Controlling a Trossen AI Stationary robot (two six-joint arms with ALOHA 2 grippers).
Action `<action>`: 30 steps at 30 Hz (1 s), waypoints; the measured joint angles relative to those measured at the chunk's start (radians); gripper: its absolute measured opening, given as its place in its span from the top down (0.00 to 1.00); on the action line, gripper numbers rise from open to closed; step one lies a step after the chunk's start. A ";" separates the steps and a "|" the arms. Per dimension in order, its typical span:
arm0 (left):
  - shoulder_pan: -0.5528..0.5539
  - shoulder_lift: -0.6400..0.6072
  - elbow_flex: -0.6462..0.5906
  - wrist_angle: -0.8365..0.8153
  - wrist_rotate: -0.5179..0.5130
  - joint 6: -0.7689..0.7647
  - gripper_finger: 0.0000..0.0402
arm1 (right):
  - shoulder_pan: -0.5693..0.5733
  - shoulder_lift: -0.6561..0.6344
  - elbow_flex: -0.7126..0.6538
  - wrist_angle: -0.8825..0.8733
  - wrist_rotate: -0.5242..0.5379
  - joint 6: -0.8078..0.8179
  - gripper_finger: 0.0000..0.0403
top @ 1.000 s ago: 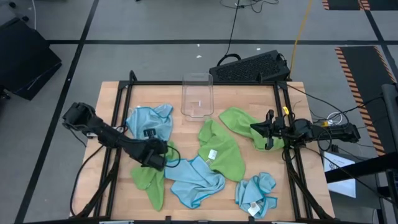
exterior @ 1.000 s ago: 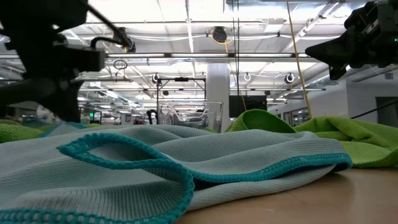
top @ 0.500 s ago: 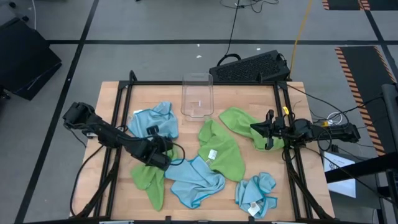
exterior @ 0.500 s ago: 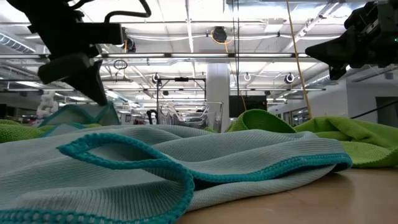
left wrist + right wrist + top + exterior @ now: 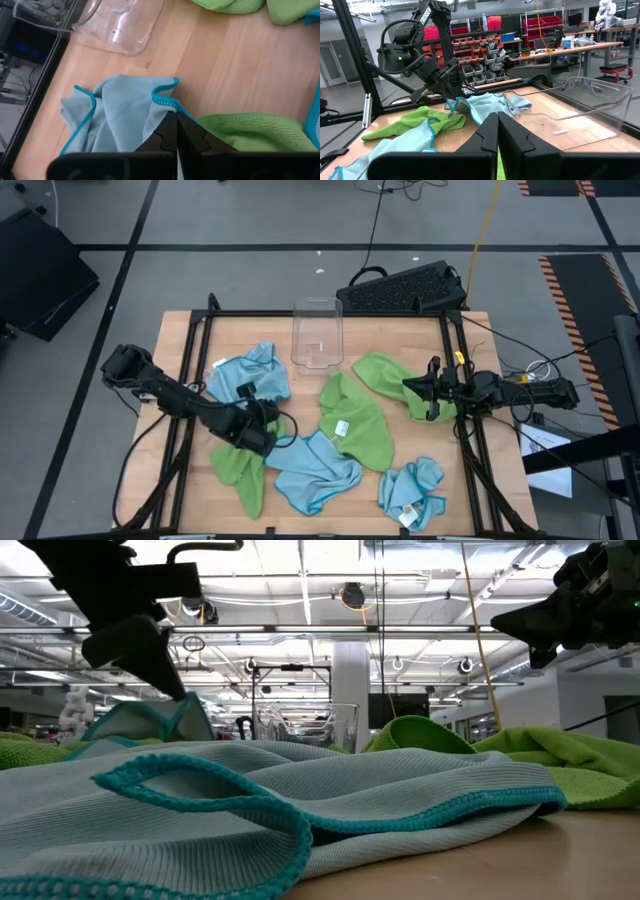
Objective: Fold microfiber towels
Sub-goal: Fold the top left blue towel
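Several microfiber towels lie crumpled on the wooden table: a light blue one point(image 5: 245, 378) at far left, a lime green one point(image 5: 238, 468) near it, a blue one point(image 5: 318, 468), two green ones point(image 5: 356, 428) point(image 5: 392, 378) and a small blue one point(image 5: 410, 488). My left gripper point(image 5: 268, 422) is shut on the far-left blue towel point(image 5: 112, 117), slanting down. My right gripper point(image 5: 410, 387) hovers shut at the table's right edge over a green towel, holding nothing. My left gripper pinches the blue towel's teal-hemmed edge point(image 5: 165, 104) between its two shut fingers, slanting down from the table's left side. That edge stands raised in a peak point(image 5: 165, 718) under the fingers. The remainder of the towel lies bunched on the table.
A clear plastic bin point(image 5: 317, 335) lies at the far middle of the table. A black frame point(image 5: 190, 360) runs along the table's edges. A black case point(image 5: 405, 288) sits beyond the far right corner.
My left gripper has risen and gone a little toward the table's right edge, rolling its wrist, still shut on the blue towel. The held edge has lifted into a peak and the towel has been drawn rightward with it.
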 joint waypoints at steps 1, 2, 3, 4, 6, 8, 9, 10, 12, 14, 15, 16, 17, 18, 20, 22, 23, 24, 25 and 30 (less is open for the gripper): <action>0.000 0.000 0.000 0.000 -0.001 0.003 1.00 | 0.000 0.000 0.000 0.000 0.000 0.000 1.00; 0.000 0.000 0.000 0.000 0.000 0.006 1.00 | 0.000 0.000 0.000 0.000 0.000 0.000 1.00; 0.000 0.000 0.000 0.000 0.001 0.012 1.00 | 0.000 0.000 0.000 0.000 0.000 0.000 1.00; 0.000 0.000 0.000 0.000 0.004 0.020 1.00 | 0.000 0.000 0.000 0.000 0.000 0.000 1.00; -0.005 0.000 0.000 0.000 0.009 0.043 1.00 | 0.000 0.000 0.000 0.000 0.000 0.000 1.00; -0.009 -0.005 0.006 -0.006 0.014 0.070 1.00 | 0.000 0.000 0.000 0.000 0.000 0.000 1.00; -0.011 -0.008 0.016 -0.013 0.015 0.081 1.00 | 0.000 0.000 0.000 0.000 0.000 0.000 1.00; -0.011 -0.013 0.029 -0.016 0.015 0.093 1.00 | 0.000 0.000 0.000 0.000 0.000 0.000 1.00; -0.011 -0.027 0.062 -0.026 0.015 0.133 1.00 | 0.000 0.000 0.000 0.000 0.000 0.000 1.00; -0.011 -0.037 0.099 -0.031 0.020 0.181 1.00 | 0.000 0.000 0.000 0.000 0.000 0.000 1.00; -0.011 -0.042 0.119 -0.034 0.025 0.205 1.00 | 0.000 0.000 0.000 0.000 0.000 0.000 1.00; -0.011 -0.046 0.138 -0.039 0.025 0.227 1.00 | 0.000 0.000 0.000 0.000 0.000 0.000 1.00; -0.011 -0.047 0.159 -0.040 0.025 0.248 1.00 | 0.000 0.000 0.000 0.000 0.000 0.000 1.00; -0.011 -0.046 0.178 -0.038 0.024 0.267 1.00 | 0.000 0.000 0.000 0.000 0.000 0.000 1.00; -0.011 -0.046 0.211 -0.045 0.015 0.297 1.00 | 0.000 0.000 0.000 0.000 0.000 0.000 1.00; -0.011 -0.046 0.241 -0.044 0.002 0.315 1.00 | 0.000 0.000 0.000 0.000 0.000 0.000 1.00; -0.011 -0.046 0.252 -0.043 -0.005 0.317 1.00 | 0.000 0.000 0.000 0.001 0.000 0.000 1.00; -0.011 -0.046 0.261 -0.047 -0.012 0.318 1.00 | 0.000 0.000 0.000 0.001 0.000 0.000 1.00; -0.013 -0.046 0.269 -0.054 -0.016 0.319 1.00 | 0.000 0.000 0.000 0.001 0.000 0.000 1.00; -0.027 -0.046 0.299 -0.094 -0.025 0.311 1.00 | 0.000 0.000 0.000 0.004 0.000 0.000 1.00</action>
